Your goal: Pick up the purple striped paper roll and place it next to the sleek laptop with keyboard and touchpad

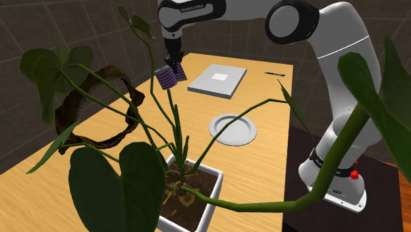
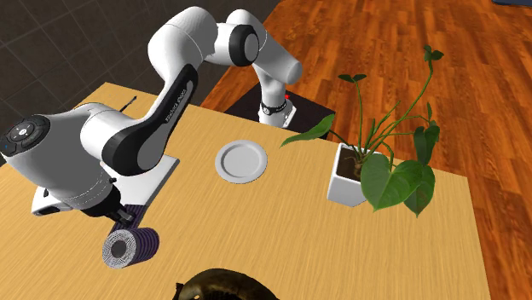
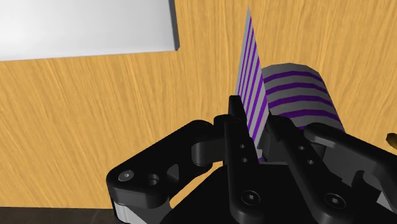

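Note:
The purple-and-grey striped paper roll (image 1: pixel 168 77) (image 2: pixel 130 247) hangs under my black gripper (image 1: pixel 172 65) (image 2: pixel 118 224), which is shut on it. In the wrist view the fingers (image 3: pixel 236 127) clasp the roll's loose striped sheet (image 3: pixel 250 89), and the roll's body (image 3: pixel 298 95) sits just beyond them. The laptop (image 1: pixel 217 80) (image 3: pixel 83 25) is a closed pale grey slab lying flat on the wooden table (image 1: pixel 263 155). The roll is close to the laptop's edge, on the shoulder view's left of it. In the second exterior view my arm covers much of the laptop (image 2: pixel 164 169).
A white plate (image 1: pixel 232 128) (image 2: pixel 240 160) lies mid-table. A large-leaved plant in a white pot (image 1: pixel 197 194) (image 2: pixel 348 183) stands nearer the stand, its stems crossing the shoulder view. A dark twisted ring (image 1: pixel 99 112) lies beside the plant, and a black pen (image 1: pixel 275 74) beyond the laptop.

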